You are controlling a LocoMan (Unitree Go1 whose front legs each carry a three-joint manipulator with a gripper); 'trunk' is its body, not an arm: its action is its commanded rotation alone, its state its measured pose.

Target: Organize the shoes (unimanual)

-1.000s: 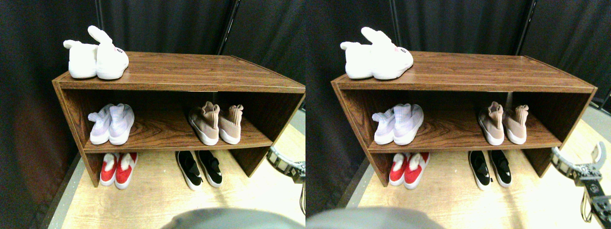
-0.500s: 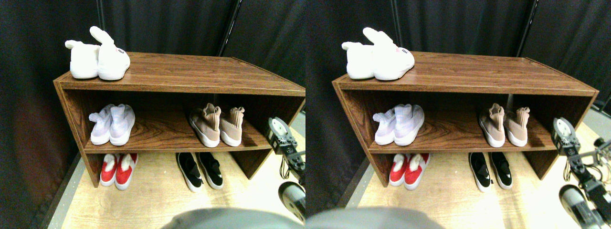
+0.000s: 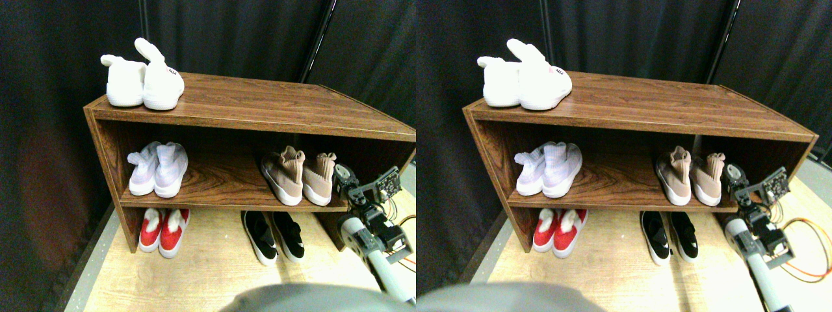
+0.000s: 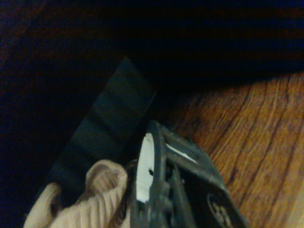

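The tan knit sneakers (image 3: 283,175) stand side by side on the right of the rack's middle shelf (image 3: 221,188), toes towards me. The low black slip-ons (image 3: 273,235) sit on the floor under that shelf. My right gripper (image 3: 348,183) is at the shelf's right end, close beside the right tan sneaker (image 3: 318,180). In the wrist view a tan knit collar (image 4: 90,202) lies right against the dark jaw frame, with the shelf board (image 4: 256,133) beside it.
The wooden rack (image 3: 247,104) also holds lavender knit sneakers (image 3: 159,170) on the left of the middle shelf. White bunny-ear slippers (image 3: 144,83) sit on its top, and red slippers (image 3: 161,231) on the floor below left. Orange cable (image 3: 406,224) lies at the right.
My right manipulator has risen from the lower right and swung left, up to the middle shelf's right end beside the tan sneakers. The whole picture has shifted slightly; the shoes have not moved.
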